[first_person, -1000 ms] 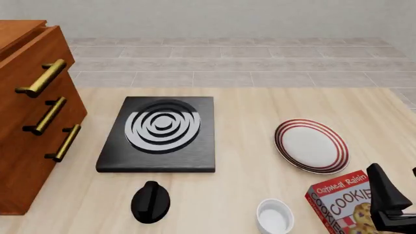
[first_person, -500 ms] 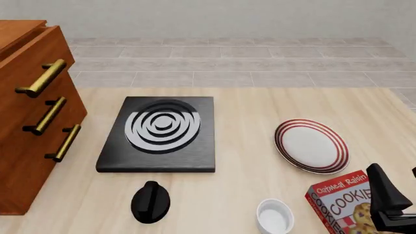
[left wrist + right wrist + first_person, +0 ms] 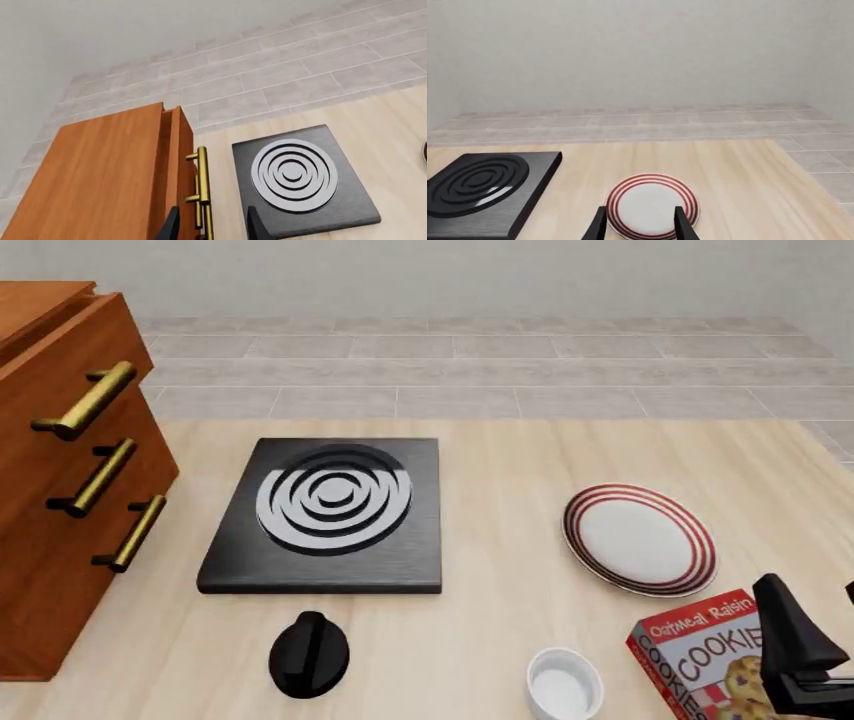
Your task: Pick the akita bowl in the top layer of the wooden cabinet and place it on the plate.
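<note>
The wooden cabinet (image 3: 60, 510) stands at the table's left edge, with three brass bar handles. Its top layer (image 3: 74, 350) shows only its front and handle (image 3: 87, 400); the inside is hidden. The akita bowl is out of view. The plate (image 3: 638, 538), white with red rings, lies at the right. My left gripper (image 3: 212, 227) is open above the cabinet's front (image 3: 180, 165), with the top handle (image 3: 202, 180) showing between its fingers. It does not show in the front view. My right gripper (image 3: 801, 625) is open and empty, low at the near right, facing the plate (image 3: 652, 205).
A black stove (image 3: 327, 515) with a ringed burner sits mid-table. A black knob-shaped object (image 3: 310, 653) lies in front of it. A plain white bowl (image 3: 563, 682) and a cookie box (image 3: 701, 660) stand at the near right, next to my right gripper.
</note>
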`<state>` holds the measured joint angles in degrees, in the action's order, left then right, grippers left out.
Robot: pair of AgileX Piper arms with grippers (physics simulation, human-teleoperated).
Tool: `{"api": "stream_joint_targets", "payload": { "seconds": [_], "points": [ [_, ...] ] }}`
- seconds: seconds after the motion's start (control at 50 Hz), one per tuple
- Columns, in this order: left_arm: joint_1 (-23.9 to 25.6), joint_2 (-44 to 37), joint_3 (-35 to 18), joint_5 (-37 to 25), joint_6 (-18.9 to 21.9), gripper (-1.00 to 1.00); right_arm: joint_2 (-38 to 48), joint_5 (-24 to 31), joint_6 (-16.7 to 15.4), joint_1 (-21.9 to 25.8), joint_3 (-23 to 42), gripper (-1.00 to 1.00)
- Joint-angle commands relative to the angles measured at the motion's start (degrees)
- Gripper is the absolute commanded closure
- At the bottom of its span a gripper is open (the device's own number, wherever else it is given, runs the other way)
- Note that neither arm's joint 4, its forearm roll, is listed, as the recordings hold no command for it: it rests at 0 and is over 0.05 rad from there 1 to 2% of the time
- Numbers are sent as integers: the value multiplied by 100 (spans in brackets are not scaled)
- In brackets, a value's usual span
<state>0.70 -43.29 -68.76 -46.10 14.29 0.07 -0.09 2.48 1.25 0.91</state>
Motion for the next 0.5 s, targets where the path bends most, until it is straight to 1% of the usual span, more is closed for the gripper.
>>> {"api": "stream_joint_targets", "payload": {
  "seconds": [0.02, 0.1, 0.2, 0.26, 0.32, 0.38, 0.4, 0.44, 0.46, 0.5],
  "points": [
    [-52, -179, -267, -404, 97, -100, -4, -26, 27, 23, 6, -100],
    [-129, -241, -375, -545, 216, -100, -5, -32, 25, 42, 8, -100],
    [-137, -320, -496, -691, 217, -100, -5, -45, 39, 31, 15, -100],
    [-167, -450, -594, -797, 78, -100, -5, -50, 53, 15, 18, -100],
    [-161, -528, -556, -874, -2, -100, -5, -52, 64, 9, 27, -100],
    [-239, -553, -549, -901, 99, -100, -5, -56, 68, 9, 29, -100],
    [-363, -552, -541, -896, 227, -100, -5, -59, 59, 10, 29, -100],
    [-330, -562, -556, -935, 202, -100, -6, -59, 60, 15, 32, -100],
    [-244, -641, -544, -1084, 78, -100, -6, -56, 56, 18, 33, -100],
    [-266, -664, -584, -1125, 80, -100, -6, -53, 57, 22, 35, -100]
  ]
}}
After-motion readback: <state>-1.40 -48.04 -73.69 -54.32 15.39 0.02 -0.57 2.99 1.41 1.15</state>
